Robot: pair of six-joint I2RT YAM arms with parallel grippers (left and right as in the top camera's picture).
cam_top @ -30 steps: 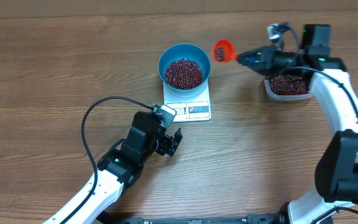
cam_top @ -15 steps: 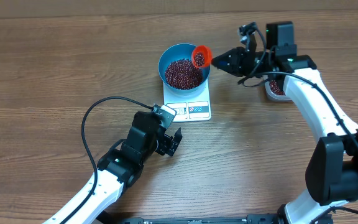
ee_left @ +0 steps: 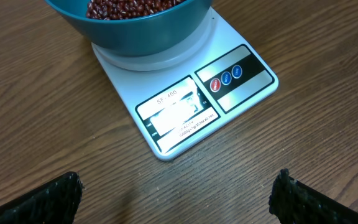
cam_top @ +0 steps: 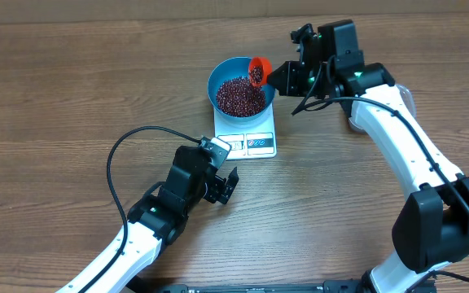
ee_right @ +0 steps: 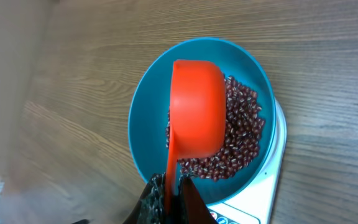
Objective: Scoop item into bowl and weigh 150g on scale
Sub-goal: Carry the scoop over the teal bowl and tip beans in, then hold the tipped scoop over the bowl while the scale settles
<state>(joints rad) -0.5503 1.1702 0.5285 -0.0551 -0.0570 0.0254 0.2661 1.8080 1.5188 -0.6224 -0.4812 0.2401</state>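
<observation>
Presently: round orange scoop [ee_right: 194, 106] tipped over deep blue bowl [ee_right: 145, 124], glossy beans [ee_right: 241, 127].

The wood-grain table [cam_top: 72, 89] carries the white scale [cam_top: 255, 142] toward its far edge

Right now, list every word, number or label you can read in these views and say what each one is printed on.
"SF-400": on the scale, printed just above its display.
Display reading: washed out by glare, unreadable.
Fine print under the display: too small to read.
Three round buttons: markings too small to read.
No text visible on the bowl or the orange scoop.
</observation>
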